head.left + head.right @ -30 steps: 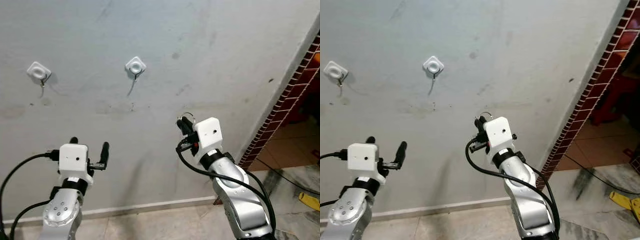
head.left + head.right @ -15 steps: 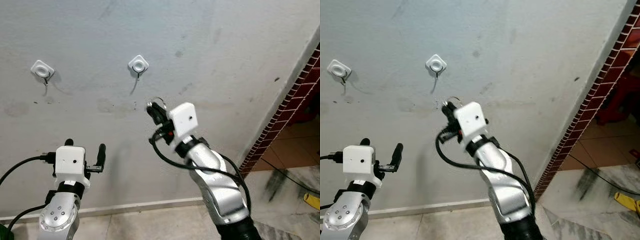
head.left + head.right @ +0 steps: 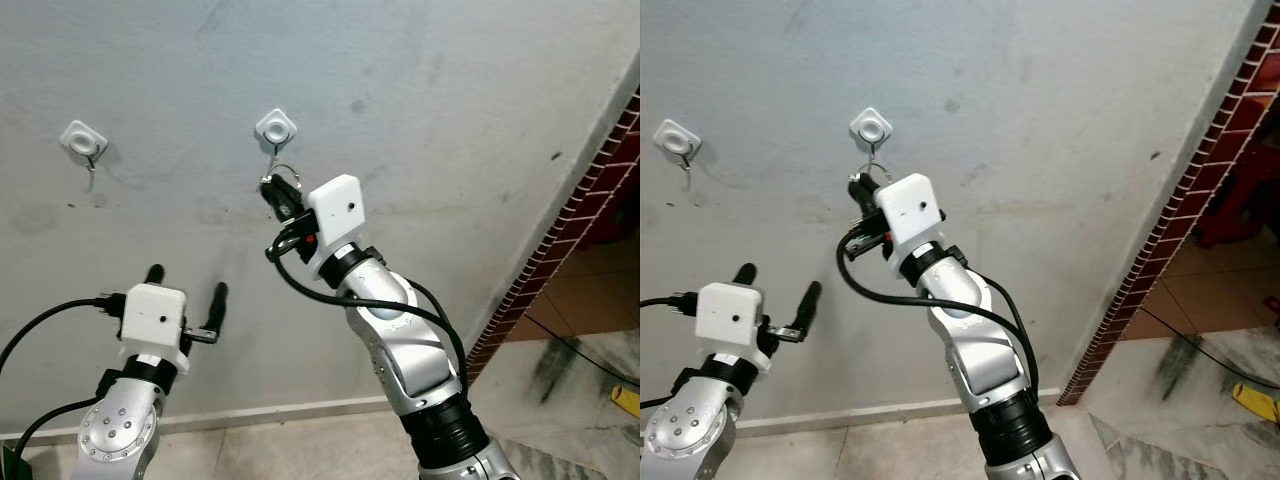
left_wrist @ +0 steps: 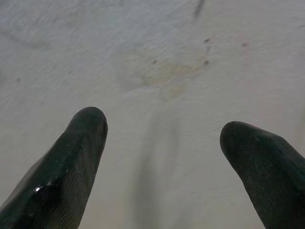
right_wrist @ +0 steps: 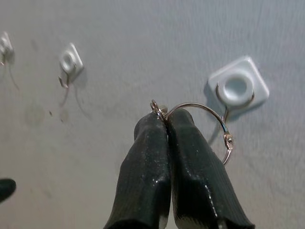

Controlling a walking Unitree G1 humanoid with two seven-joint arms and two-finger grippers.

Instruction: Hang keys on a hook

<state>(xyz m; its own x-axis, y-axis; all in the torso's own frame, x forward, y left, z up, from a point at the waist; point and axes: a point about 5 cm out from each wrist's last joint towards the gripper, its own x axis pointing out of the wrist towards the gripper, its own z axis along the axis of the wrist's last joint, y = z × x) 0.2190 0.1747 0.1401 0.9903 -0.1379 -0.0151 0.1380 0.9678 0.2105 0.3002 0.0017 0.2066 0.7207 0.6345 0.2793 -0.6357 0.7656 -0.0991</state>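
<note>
Fingers [image 5: 157, 157] of the right pincer [image 5: 164, 117] are pressed together on a thin metal key ring [image 5: 209, 124], which sticks out past their tips and lies just beside the wire hook [image 5: 224, 110] of a white square wall mount [image 5: 238, 86], the ring's far edge overlapping the hook's stem in the wrist view. Seen from the head, the raised right arm holds the ring [image 3: 283, 172] right below that mount [image 3: 275, 127] on the grey wall [image 3: 450, 100]. A second hook [image 3: 82, 140] sits further left, and the left pincer [image 3: 186, 288] is low by the wall, spread apart and empty.
</note>
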